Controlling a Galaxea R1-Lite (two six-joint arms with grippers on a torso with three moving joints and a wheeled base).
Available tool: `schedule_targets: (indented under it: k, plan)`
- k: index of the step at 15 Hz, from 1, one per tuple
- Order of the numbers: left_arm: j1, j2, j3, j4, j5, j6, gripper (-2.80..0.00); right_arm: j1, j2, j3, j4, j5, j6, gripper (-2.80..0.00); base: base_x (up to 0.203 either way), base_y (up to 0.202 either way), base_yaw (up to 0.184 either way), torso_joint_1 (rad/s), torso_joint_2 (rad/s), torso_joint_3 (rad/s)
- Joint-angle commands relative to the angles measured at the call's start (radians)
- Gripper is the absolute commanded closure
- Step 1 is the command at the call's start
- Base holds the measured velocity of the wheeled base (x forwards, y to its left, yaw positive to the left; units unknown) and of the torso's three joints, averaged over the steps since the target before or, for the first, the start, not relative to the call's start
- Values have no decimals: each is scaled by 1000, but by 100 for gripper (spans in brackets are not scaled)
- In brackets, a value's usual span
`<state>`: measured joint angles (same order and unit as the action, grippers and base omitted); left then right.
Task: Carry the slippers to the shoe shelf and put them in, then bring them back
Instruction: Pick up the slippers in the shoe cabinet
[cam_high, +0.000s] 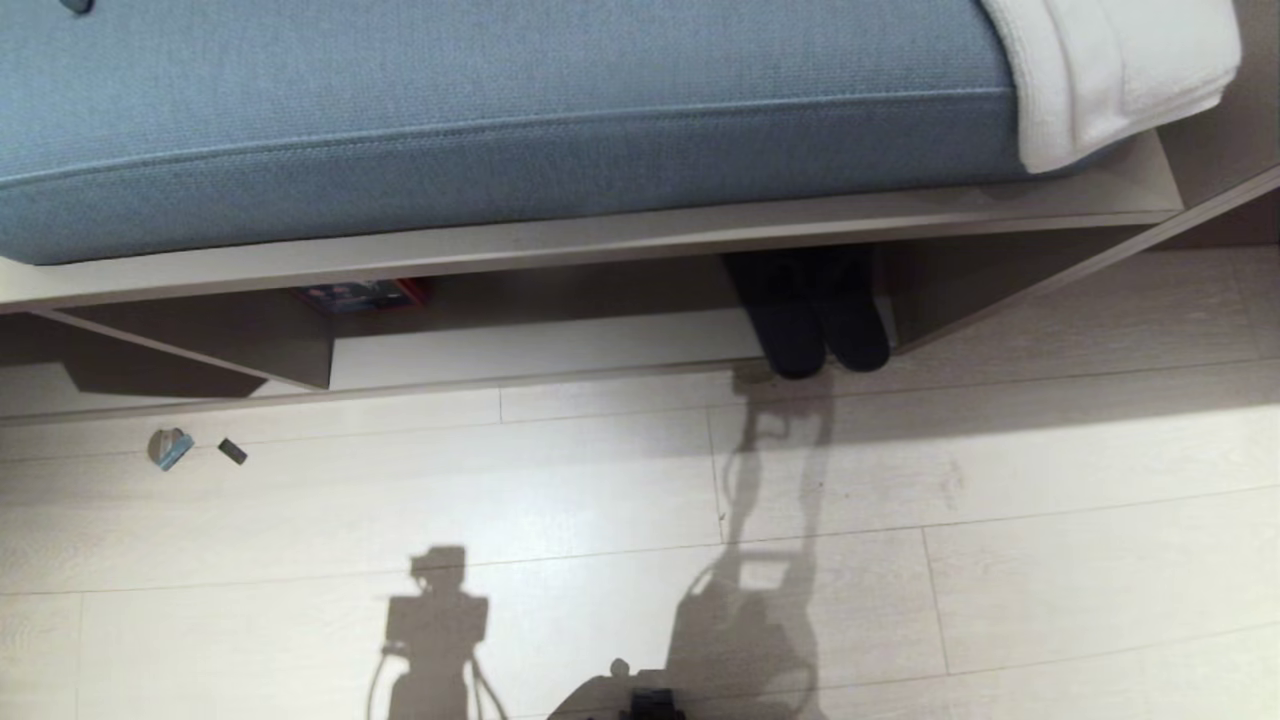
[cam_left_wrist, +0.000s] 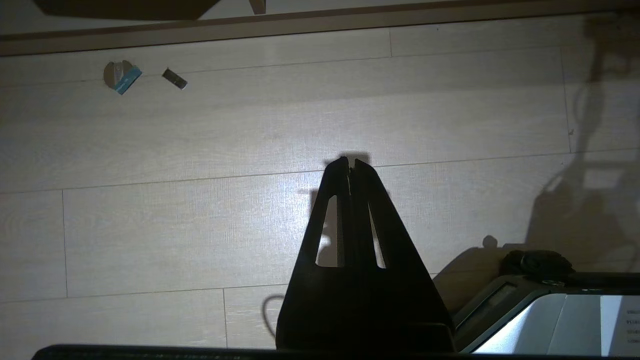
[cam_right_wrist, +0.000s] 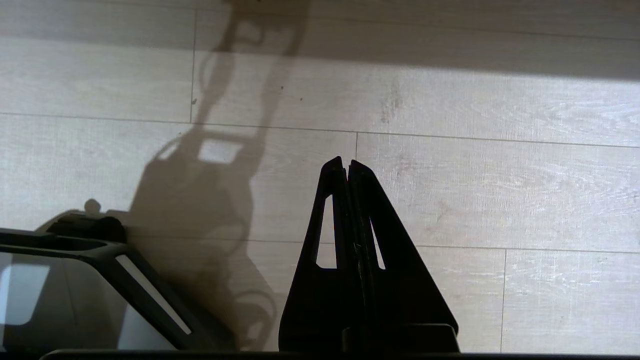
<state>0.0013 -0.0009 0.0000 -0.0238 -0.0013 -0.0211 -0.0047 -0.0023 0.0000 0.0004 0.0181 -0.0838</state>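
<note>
A pair of dark slippers (cam_high: 815, 325) lies side by side in the right part of the shoe shelf (cam_high: 540, 345), the low open cubby under the cushioned bench. Their toes stick out over the pale bottom board's front edge. Neither arm shows in the head view. My left gripper (cam_left_wrist: 350, 162) hangs shut and empty over bare floor. My right gripper (cam_right_wrist: 346, 162) is likewise shut with nothing in it, above the pale floorboards. Both are well short of the shelf.
A blue cushion (cam_high: 500, 110) tops the bench, with a white folded blanket (cam_high: 1110, 70) at its right end. A reddish box (cam_high: 360, 295) sits in the cubby's left part. Two small scraps (cam_high: 170, 448) (cam_high: 232, 452) lie on the floor. My base (cam_left_wrist: 550, 310) shows beside the arms.
</note>
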Motion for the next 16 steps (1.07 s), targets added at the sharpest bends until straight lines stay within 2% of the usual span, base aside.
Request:
schedule_targets:
  k: [1, 16]
  plan:
    - [0, 0, 8, -1, 0, 0, 0, 0, 4, 0, 0, 0, -1, 0, 0, 0, 0, -1, 5, 206]
    - [0, -1, 8, -1, 0, 0, 0, 0, 4, 0, 0, 0, -2, 0, 0, 0, 0, 2, 2, 201]
